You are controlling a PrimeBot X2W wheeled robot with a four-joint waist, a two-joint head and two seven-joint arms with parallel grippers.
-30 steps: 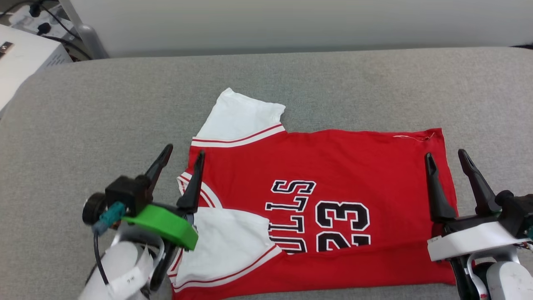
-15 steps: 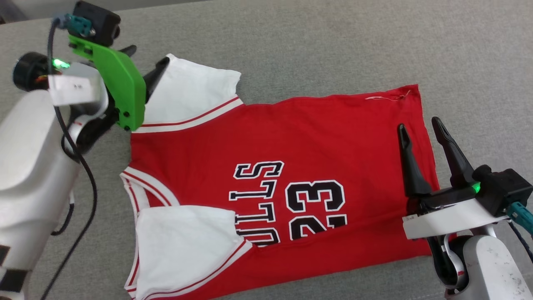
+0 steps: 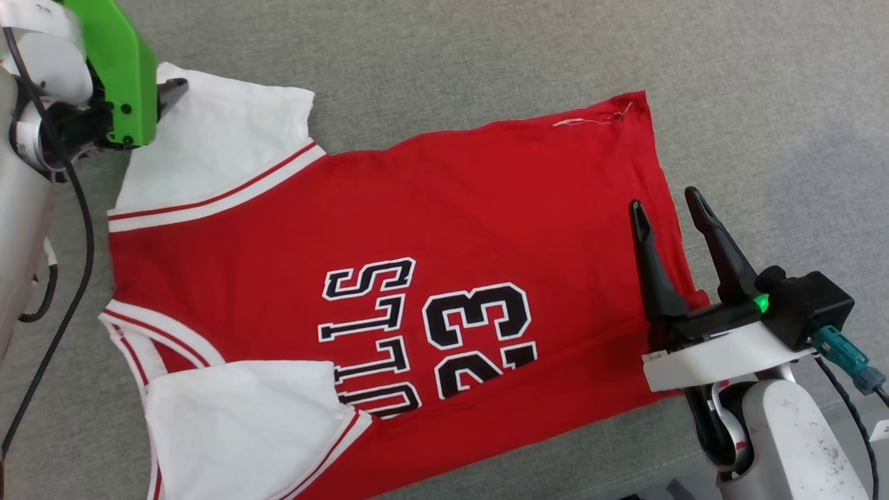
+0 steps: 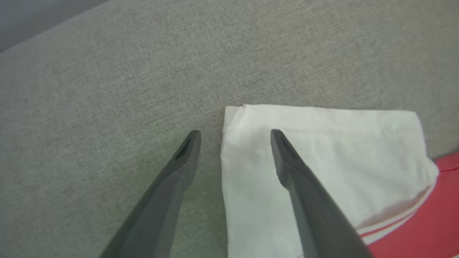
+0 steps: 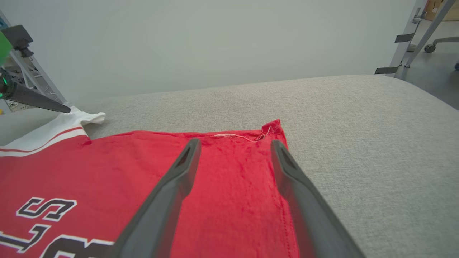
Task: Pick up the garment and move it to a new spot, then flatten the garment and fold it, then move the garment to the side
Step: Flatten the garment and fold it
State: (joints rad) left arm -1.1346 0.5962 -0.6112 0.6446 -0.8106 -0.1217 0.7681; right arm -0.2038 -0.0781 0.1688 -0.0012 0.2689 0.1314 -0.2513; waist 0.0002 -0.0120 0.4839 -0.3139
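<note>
On the grey upholstered surface (image 3: 486,62), well short of its far edge, the red white-sleeved jersey T-shirt (image 3: 430,208) lies print-up, apparently mid-fold: the wide-open left gripper (image 4: 235,134) straddles the far white sleeve (image 4: 322,150) corner and should pinch it, while the right gripper (image 3: 665,201) hovers equally wide over the hem (image 3: 658,156).

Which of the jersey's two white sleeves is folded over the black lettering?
The near sleeve, at the head view's bottom left: it lies across the red body, hiding part of the lettering. The far sleeve spreads outward on the grey surface.
</note>
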